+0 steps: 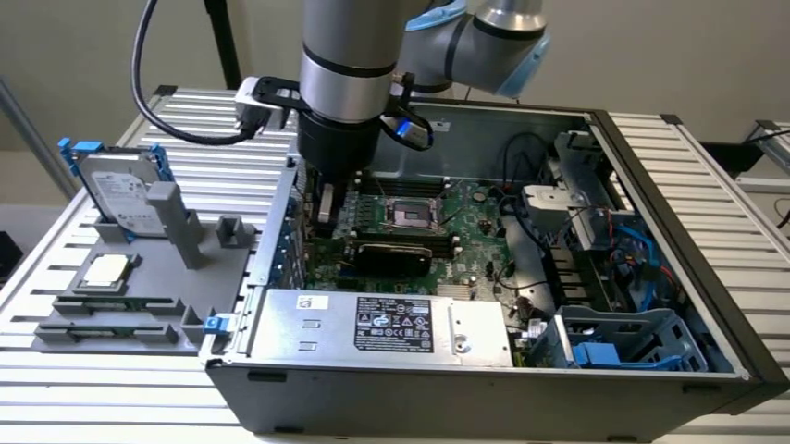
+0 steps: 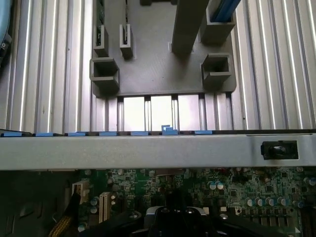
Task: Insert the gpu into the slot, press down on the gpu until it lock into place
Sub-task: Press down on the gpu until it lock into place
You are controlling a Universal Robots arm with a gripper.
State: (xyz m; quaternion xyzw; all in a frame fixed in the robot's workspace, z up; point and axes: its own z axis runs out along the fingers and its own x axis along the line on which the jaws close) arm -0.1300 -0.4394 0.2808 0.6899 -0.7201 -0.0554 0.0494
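Hand [image 1: 324,215]: pressed together, holding nothing you can see, lowered inside the open case [image 1: 642,277] over the motherboard's left edge. Gpu [image 1: 388,252]: standing upright on the board just beside your hand, apparently seated for pressing; slot hidden beneath.

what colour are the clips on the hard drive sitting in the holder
Blue, on the grey hard drive; clearest in the exterior view.

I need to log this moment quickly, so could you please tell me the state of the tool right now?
Tool: shut, lowered inside the computer case over the motherboard; whether it holds anything cannot be told.
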